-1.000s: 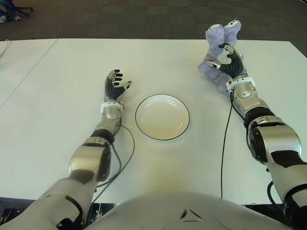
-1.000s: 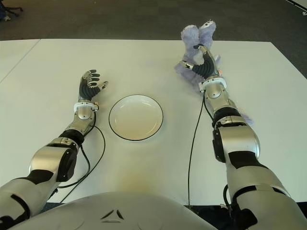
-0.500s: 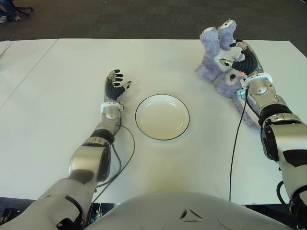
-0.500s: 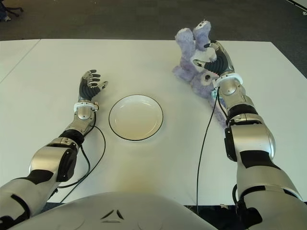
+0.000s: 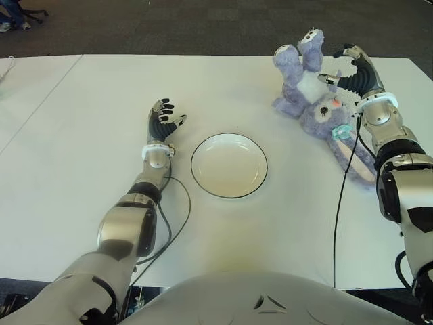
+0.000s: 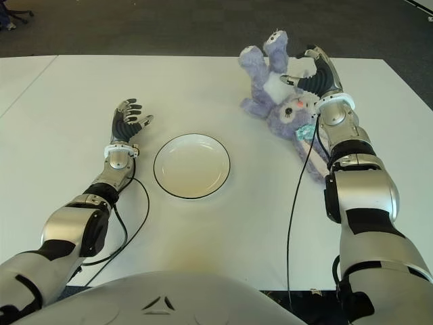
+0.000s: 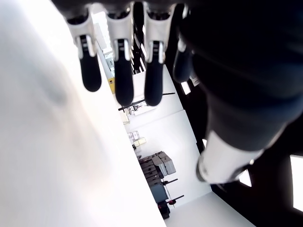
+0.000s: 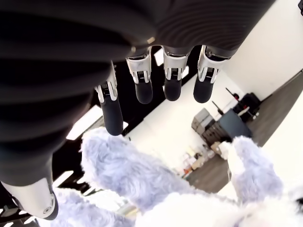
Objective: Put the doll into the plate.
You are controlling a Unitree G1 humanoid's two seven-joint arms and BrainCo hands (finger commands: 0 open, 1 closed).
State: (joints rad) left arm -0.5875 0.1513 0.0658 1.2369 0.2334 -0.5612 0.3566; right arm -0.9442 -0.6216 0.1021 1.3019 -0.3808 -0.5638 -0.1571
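right hand (image 5: 352,71): fingers spread, holding nothing, just beside the doll's belly on its right | doll (image 5: 312,101): purple plush on its back, legs up, on the table (image 5: 81,135) at far right, well apart from the plate | plate (image 5: 229,165): mid-table | left hand (image 5: 162,122): fingers loosely spread, holding nothing, left of the plate

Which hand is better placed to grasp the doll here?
The right hand. It shows right beside the doll, on its right, fingers spread and holding nothing. The left hand is open on the far side of the plate, well away from the doll.
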